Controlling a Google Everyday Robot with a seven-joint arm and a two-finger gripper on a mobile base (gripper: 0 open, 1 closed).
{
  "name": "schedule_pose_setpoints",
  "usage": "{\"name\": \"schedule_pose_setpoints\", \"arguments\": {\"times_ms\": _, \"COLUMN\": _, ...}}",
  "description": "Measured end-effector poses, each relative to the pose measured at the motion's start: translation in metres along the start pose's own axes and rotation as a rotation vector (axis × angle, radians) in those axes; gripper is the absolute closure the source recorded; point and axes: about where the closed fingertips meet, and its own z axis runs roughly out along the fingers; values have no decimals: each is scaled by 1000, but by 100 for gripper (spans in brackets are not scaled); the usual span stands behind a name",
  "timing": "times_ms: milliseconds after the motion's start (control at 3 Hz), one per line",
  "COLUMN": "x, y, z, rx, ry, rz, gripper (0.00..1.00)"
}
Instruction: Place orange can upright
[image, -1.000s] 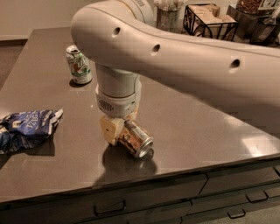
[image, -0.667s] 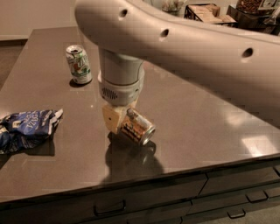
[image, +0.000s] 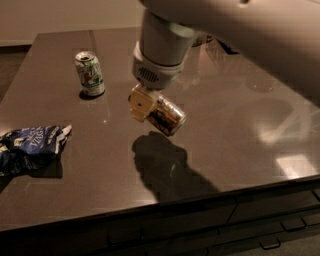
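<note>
My gripper (image: 150, 107) hangs under the big white arm over the middle of the dark table (image: 240, 150). It is shut on the orange can (image: 166, 116), which has an orange-brown label and a shiny silver end. The can is lifted off the table and tilted, its lower end pointing down to the right. Its shadow lies on the table below. One cream-coloured finger (image: 140, 103) shows at the can's left; the other is hidden behind the can.
A green-and-white can (image: 90, 73) stands upright at the back left. A crumpled blue chip bag (image: 31, 147) lies at the left edge. The table's front edge runs along the bottom, with drawers below.
The gripper has lifted the orange can off the table and raised it, tilting it. The arm has moved up with it.
</note>
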Motion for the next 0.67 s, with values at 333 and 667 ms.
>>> {"name": "schedule_pose_setpoints", "arguments": {"times_ms": 333, "x": 17, "y": -8, "z": -4, "rx": -1, "ry": -158, "rz": -26, "gripper": 100}}
{"name": "schedule_pose_setpoints", "arguments": {"times_ms": 667, "x": 23, "y": -12, "z": 3, "rx": -19, "ry": -336, "rz": -26, "gripper": 100}}
